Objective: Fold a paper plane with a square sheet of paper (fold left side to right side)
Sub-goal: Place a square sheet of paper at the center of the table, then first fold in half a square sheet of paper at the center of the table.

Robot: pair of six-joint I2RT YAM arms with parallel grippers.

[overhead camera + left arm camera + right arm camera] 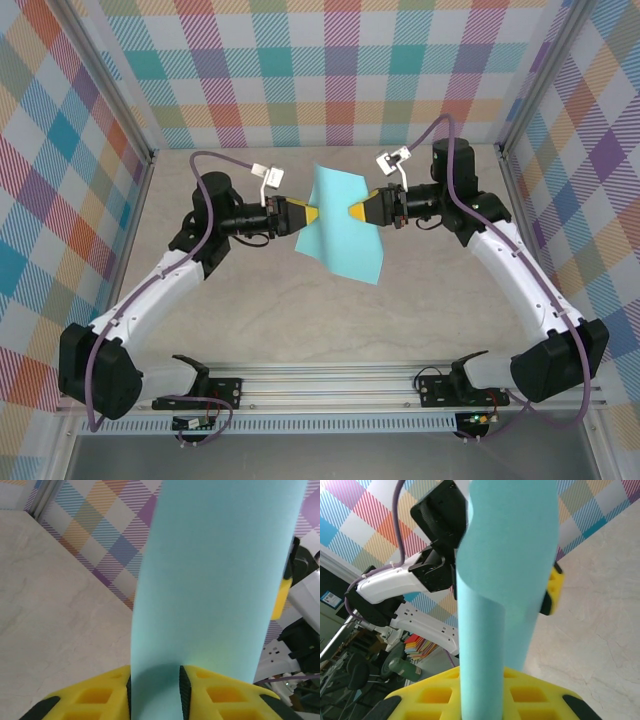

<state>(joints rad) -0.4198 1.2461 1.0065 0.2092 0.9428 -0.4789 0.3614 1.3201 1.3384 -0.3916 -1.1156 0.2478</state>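
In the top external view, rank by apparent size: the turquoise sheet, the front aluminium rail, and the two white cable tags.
1. aluminium rail
2. turquoise sheet
3. left cable tag and right cable tag: they look alike, so not ranked.

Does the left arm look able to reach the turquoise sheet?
Yes, it seems so: the square sheet of paper is up between both arms, the left gripper has one edge between its fingers, and the right gripper holds the opposite side.
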